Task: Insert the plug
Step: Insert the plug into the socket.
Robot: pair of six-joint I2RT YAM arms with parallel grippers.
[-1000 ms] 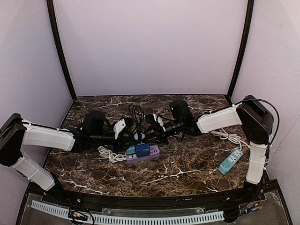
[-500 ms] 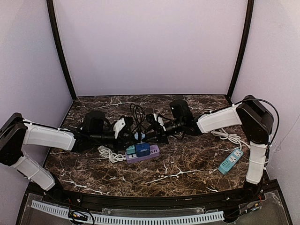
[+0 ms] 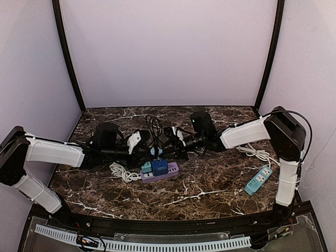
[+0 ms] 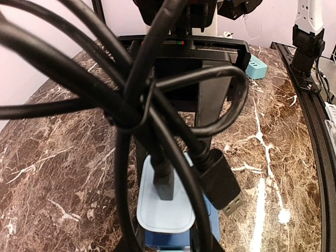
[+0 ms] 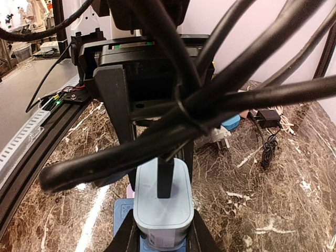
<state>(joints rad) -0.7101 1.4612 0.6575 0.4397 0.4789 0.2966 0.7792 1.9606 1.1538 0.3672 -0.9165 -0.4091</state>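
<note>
Clamping the rounded pale-blue plug (image 5: 160, 205) are the right jaws; left jaws' state hidden by black cable (image 5: 236, 105).

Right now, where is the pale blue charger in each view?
Top external: pale blue charger at table centre, behind the purple strip.
Left wrist: bottom centre, behind black cables.
Right wrist: bottom centre, black plug in it.
Shared landmark: dark blue block just below it everywhere.

Blurred black cables (image 4: 131, 107) hide most of the pale-blue charger (image 4: 160, 215).

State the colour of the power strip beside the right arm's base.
Teal power strip, best in top external view.
</note>
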